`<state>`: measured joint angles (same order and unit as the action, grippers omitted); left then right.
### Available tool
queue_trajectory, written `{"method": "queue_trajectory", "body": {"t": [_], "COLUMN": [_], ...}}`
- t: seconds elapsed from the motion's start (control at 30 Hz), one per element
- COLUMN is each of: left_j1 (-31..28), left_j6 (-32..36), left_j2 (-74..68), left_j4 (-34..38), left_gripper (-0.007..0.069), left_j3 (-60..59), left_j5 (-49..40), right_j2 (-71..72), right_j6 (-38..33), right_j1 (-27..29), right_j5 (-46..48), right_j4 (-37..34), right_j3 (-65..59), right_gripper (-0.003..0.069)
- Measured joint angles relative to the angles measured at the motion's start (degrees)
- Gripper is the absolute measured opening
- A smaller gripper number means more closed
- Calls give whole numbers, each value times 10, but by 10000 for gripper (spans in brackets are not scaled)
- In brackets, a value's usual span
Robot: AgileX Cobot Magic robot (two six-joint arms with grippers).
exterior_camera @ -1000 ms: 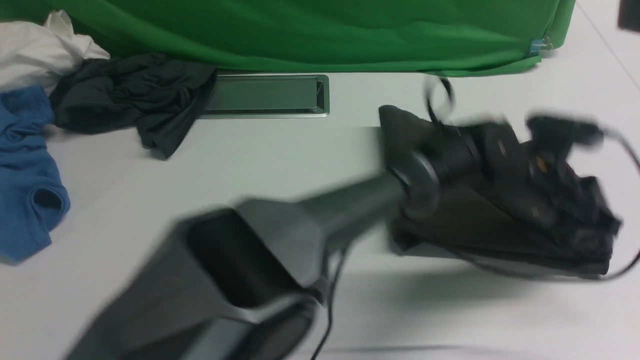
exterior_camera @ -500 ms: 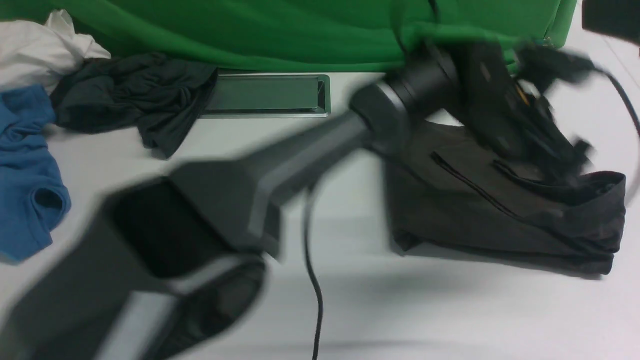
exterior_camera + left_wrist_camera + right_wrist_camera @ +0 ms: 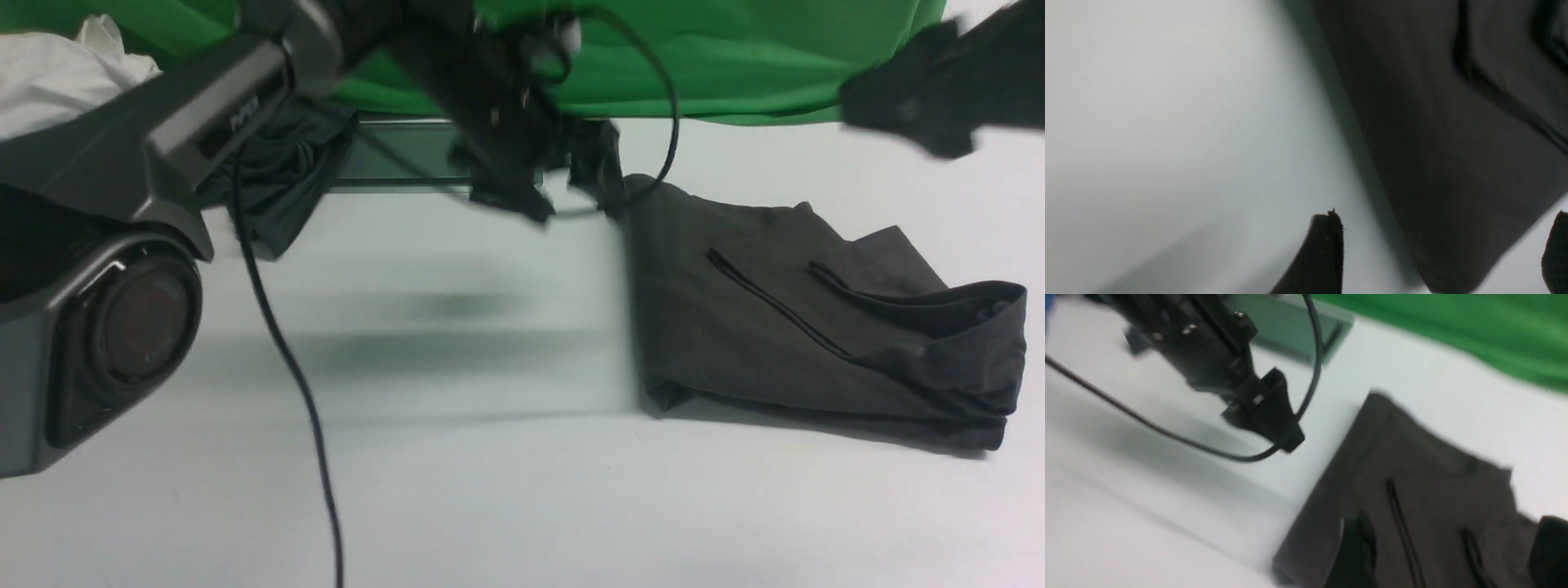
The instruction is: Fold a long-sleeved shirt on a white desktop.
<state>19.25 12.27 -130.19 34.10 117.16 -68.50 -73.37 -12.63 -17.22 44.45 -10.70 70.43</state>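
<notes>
Toward the worktop's right edge, the long-sleeved shirt [image 3: 800,327] lay folded on the white worktop [image 3: 490,490]. Near its far left corner hung the left tool [image 3: 563,192], jaws apart and empty. Above the shirt hovered the right tool [image 3: 1453,549], jaws likewise apart.

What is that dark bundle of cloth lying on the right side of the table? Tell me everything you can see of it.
It is the long-sleeved shirt, dark brownish-black, of soft matte cloth. It lies folded into a flat, roughly rectangular stack, layers bunched at its right end, two dark seam lines slanting across the top. No print shows. It rests on the white desktop; nothing grips it.
</notes>
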Motion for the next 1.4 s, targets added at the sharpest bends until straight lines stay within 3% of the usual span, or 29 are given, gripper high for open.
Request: {"method": "queue_trajectory", "body": {"t": [0.27,0.47,0.63,0.73,0.87,1.0,1.07,1.4], "left_j1": [23,36,41,40,35,18,9,-58], "left_j6": [38,56,103,111,117,133,135,164], "left_j2": [-7,-37,-58,-63,-65,-72,-73,-23], "left_j4": [89,122,209,222,209,195,195,130], "left_gripper": [692,692,690,636,472,139,85,82], "left_j3": [-115,-119,-118,-118,-118,-118,-118,-160], "left_j5": [122,150,156,152,136,106,95,28], "right_j2": [-68,-92,-110,-117,-118,-118,-118,-118], "right_j6": [1,2,2,2,2,4,5,3], "right_j1": [0,0,0,0,0,0,-2,-67], "right_j5": [1,0,0,3,5,6,6,-1], "right_j4": [3,3,4,5,5,1,-9,-26], "right_j3": [0,0,0,0,0,0,0,0], "right_gripper": [519,519,521,521,521,521,521,521]}}
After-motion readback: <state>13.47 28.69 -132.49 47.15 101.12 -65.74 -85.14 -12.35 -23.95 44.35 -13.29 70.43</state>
